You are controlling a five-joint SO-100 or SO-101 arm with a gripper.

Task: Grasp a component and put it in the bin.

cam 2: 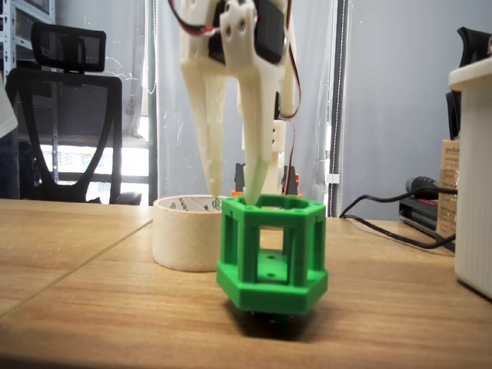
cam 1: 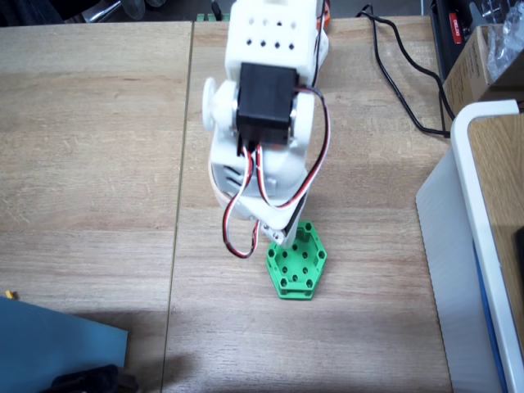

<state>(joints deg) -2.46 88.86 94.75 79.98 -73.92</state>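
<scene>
A pale wood bench [cam 2: 92,254] carries the green component [cam 2: 270,257], standing just before the tape ring [cam 2: 184,231]. The tool [cam 2: 234,191], its fingers apart, straddles the component's near upper rim. A shallow pinch there could tip or drop it.

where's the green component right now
In the low fixed view the green component sits on the wooden table, front centre, just right of the tape roll, under the tool.

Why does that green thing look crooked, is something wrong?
The green component sits upright rather than tilted on the table, with one gripper finger touching its top rim. The tape roll behind stands level. Nothing looks spilled or broken.
</scene>
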